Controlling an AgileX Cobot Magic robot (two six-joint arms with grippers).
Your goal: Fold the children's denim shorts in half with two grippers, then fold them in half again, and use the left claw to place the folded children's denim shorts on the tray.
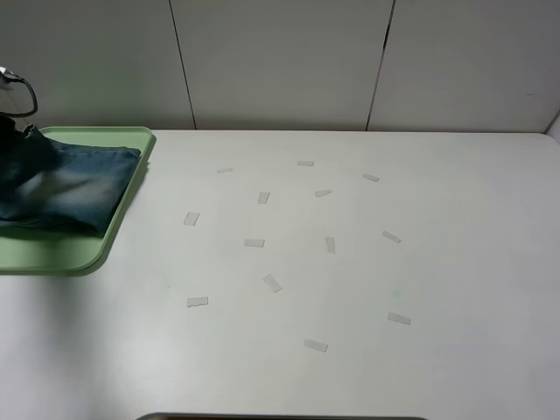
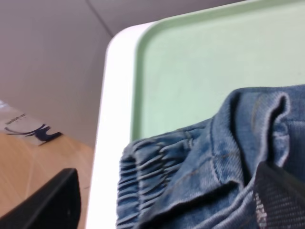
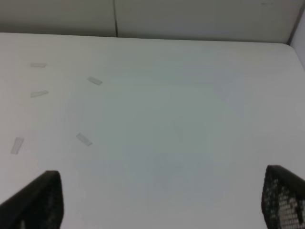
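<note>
Folded shorts point(image 2: 200, 176) lie on tray point(image 2: 200, 71), directly under left tool point(image 2: 167, 200). Its jaws spread, released. Right tool point(image 3: 162, 200) also released, well away from tray.

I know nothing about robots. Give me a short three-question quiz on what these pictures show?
1. True or false: the folded faded blue denim shorts lie on the flat pale green plastic tray.
2. Multiple choice: scattered over the white table are (a) coins, (b) small pale tape strips, (c) buttons.
3. Fill in: the right gripper, seen in its wrist view, hangs with jaws ____ over bare table.

Key: 1 true; 2 b; 3 open.
</note>
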